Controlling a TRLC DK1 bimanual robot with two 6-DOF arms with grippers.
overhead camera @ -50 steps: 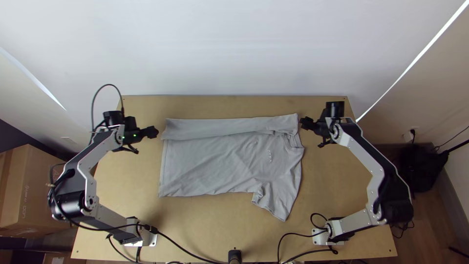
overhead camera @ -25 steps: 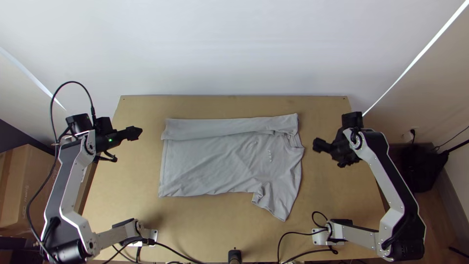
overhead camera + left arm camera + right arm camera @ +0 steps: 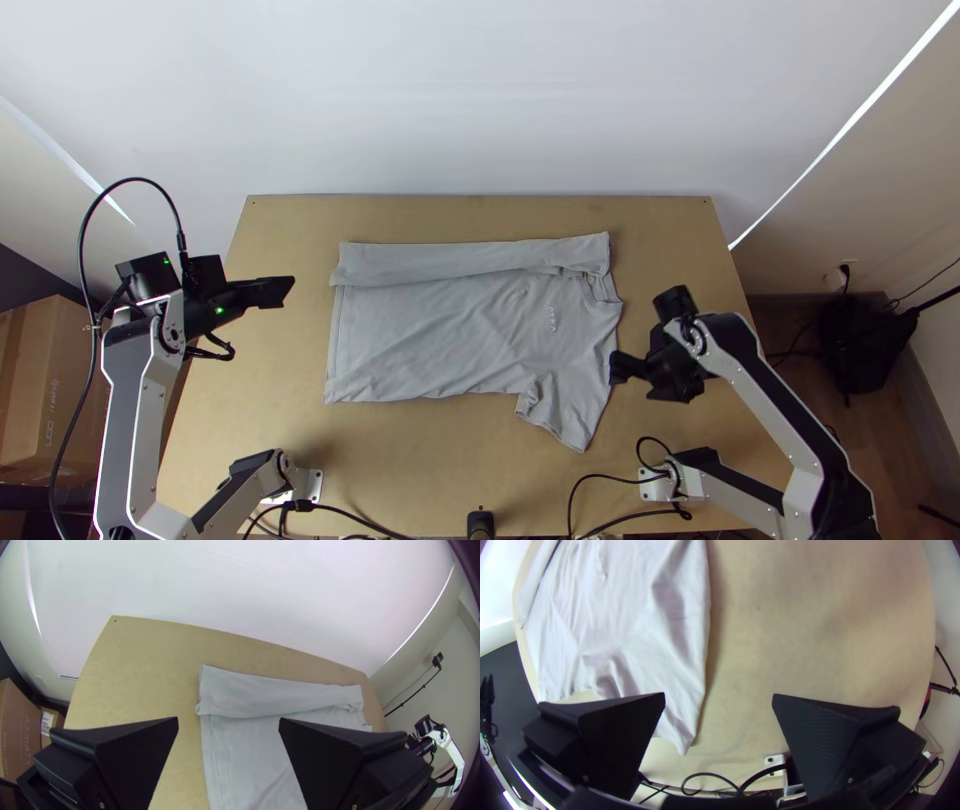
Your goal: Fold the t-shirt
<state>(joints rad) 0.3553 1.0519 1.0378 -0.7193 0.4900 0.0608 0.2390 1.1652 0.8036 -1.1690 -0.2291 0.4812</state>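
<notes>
One arm [image 3: 775, 400], the right, now seems nearer the sleeve [image 3: 556, 408]

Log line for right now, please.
T-shirt: far side folded over, near sleeve out | left claw: open, off shirt | right claw: open, near collar-end edge | fold unfinished

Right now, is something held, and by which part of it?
Nothing is held: the left claw and right claw are open, the shirt lying on the table.

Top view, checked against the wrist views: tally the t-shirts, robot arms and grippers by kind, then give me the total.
Grey t-shirt: 1
Robot arms, left arm and right arm: 2
Grippers, left gripper and right gripper: 2
Total: 5
</notes>
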